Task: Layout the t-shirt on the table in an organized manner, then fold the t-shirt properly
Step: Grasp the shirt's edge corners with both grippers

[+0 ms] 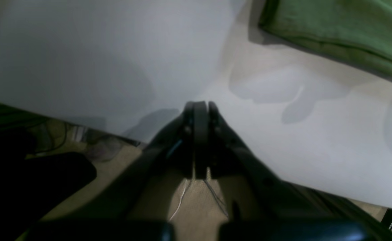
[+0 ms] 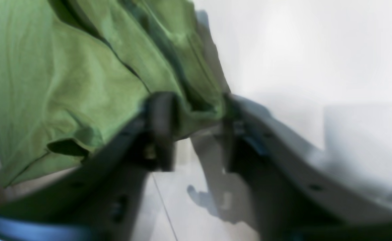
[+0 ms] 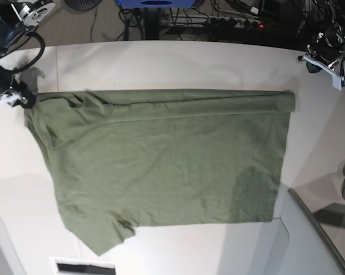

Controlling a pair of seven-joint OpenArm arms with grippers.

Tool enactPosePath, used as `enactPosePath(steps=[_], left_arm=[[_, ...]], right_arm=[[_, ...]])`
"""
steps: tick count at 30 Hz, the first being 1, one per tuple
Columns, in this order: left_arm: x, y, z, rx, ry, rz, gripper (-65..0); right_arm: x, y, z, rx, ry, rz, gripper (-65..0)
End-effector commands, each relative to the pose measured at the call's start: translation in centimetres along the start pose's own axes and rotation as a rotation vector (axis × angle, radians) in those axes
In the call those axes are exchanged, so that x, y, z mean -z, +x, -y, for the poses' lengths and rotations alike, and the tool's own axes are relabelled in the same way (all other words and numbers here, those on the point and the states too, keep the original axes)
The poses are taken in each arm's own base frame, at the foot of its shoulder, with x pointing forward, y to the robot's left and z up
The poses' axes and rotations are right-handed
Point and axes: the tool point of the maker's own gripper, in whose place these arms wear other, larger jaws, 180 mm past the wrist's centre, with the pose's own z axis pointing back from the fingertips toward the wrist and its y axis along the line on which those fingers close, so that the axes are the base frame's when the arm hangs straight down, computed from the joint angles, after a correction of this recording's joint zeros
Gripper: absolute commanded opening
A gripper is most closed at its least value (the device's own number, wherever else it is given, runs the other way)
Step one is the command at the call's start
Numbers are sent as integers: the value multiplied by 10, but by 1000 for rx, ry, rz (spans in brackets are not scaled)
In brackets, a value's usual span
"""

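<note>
The t-shirt [image 3: 166, 166] lies spread on the desk [image 3: 161, 63], covering most of its middle. Its long axis runs left to right in the base view. The straight hem edge faces right, ending in a near-vertical line at the right side. The sleeve and shoulder end faces left, with one sleeve angled toward the near left corner and the other bunched at the far left. Along the far edge a band of cloth is folded over onto the body, forming a long straight ridge from left to right.

The fabric is olive-green, soft and matte, with fine creases across the body and a darker patch near the near right corner. The desk is smooth, matte white, with a curved far edge. A grey-white angled panel [image 3: 309, 240] sits at the near right.

The right end effector [image 2: 196, 113] is at the far left of the desk, at the bunched sleeve. In the right wrist view its fingers stand apart, with a fold of the t-shirt [image 2: 82, 77] lying between and behind them; blur prevents confirming contact.

The left end effector [image 1: 201, 108] is at the far right, well apart from the t-shirt [image 1: 343, 30]. Its fingers are pressed together, holding nothing, above the bare white desk [image 1: 98, 60].
</note>
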Motion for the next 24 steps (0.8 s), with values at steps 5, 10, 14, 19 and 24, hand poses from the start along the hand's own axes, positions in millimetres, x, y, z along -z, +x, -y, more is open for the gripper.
enactPosePath(steps=[5,10,14,19,24], left_arm=[[4,22,5,-23,-13,65,-650],[11,19,12,-44,-30,56,-494],[10,16,12,-51,-29,55,-492],[15,27,19,-56,-44,76,-492],[30,38,33,-105,-78,95,-492]], right_arm=[[11,-26,2,36,7,-105,-635],[11,-27,2,36,7,-108,-650],[10,-27,3,34,4,-107,-650],[10,-28,3,35,3,-110,-650],[10,-28,3,35,3,-110,-650]])
